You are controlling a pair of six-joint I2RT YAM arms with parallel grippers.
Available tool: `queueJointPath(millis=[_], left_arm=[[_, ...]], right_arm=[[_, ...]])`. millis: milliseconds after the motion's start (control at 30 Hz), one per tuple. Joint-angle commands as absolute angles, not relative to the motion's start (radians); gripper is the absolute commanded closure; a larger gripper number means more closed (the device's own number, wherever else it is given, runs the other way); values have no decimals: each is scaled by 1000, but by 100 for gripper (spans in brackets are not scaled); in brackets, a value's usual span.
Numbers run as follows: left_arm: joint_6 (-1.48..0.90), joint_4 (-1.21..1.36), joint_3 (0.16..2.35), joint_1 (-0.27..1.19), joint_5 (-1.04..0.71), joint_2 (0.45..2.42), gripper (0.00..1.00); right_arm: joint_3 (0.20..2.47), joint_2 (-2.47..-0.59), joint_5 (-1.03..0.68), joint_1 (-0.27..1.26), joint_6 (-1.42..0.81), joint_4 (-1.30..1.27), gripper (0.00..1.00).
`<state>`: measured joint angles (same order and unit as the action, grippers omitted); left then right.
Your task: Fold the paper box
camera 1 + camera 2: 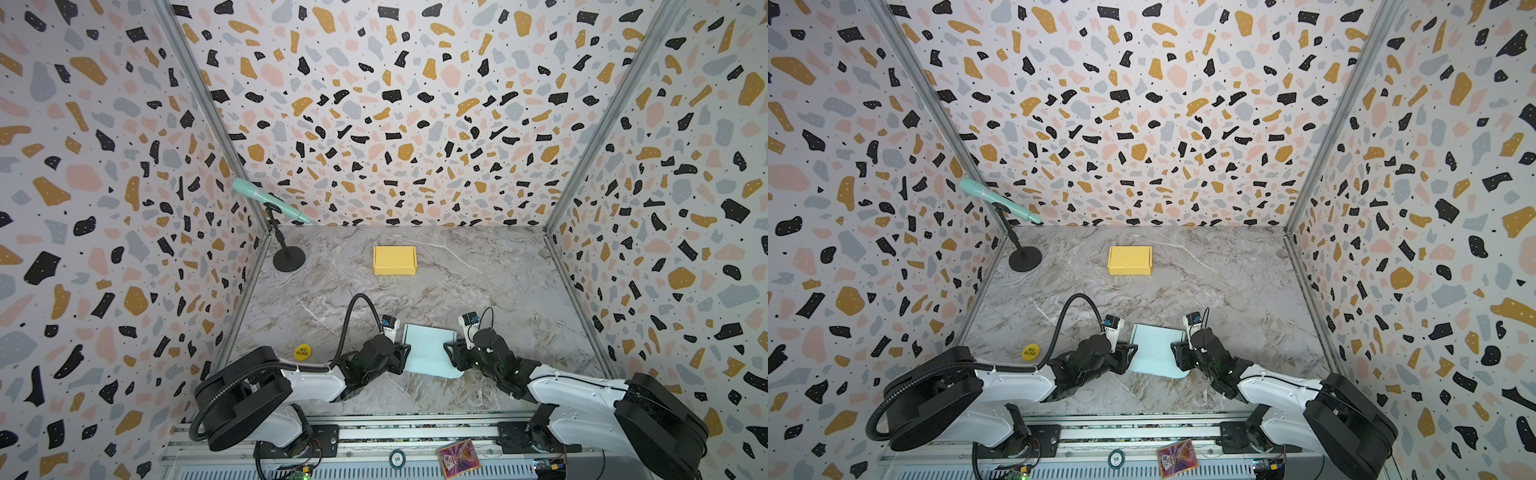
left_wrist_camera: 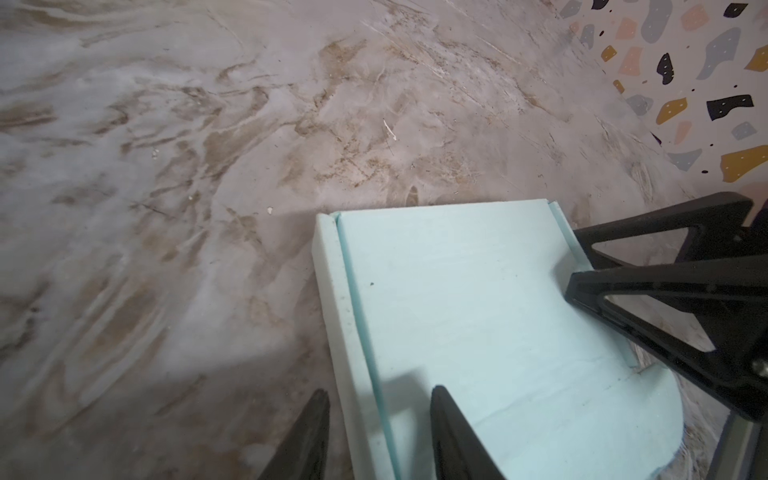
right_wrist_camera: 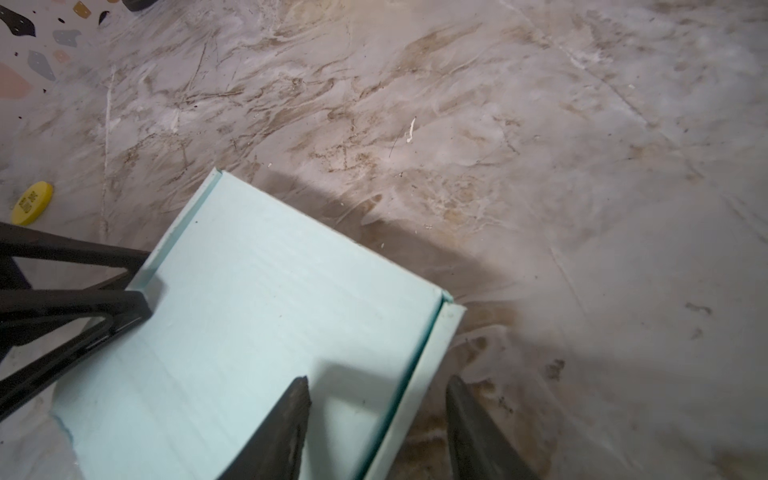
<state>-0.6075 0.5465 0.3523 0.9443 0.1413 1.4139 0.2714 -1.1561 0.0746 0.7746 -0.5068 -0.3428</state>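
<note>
Both top views: pale blue paper box point(image 1: 428, 353) lies on the marble table point(image 1: 478, 282) near the front edge, between the two arms. Left claw point(image 1: 405, 353) is at its left side, right claw point(image 1: 449, 351) at its right. Yellow box point(image 1: 394, 260) sits well apart, farther back.

Left wrist: left claw point(image 2: 376, 392) released, jaws apart, astride the paper box's raised side wall.

Right wrist: right claw point(image 3: 378, 380) likewise released, one jaw inside the opposite wall, one outside.
</note>
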Motion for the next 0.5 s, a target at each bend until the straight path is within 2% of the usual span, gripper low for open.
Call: queueJointPath(millis=[0,100,300,467], left_arm=[[-615,492,325,948,169,1396,59],[-600,443,337,946,186,1371,59],[-564,265,390,951,228,1247,55],[-560,114,428,1031,267,1161,54]], right_arm=[[318,-1173,64,767,-461,-316,46],[329,-1130,78,769,-457,-277,44],[322,-941,130,802,-480,-117,33],[315,-787,197,932,-575,40,30]])
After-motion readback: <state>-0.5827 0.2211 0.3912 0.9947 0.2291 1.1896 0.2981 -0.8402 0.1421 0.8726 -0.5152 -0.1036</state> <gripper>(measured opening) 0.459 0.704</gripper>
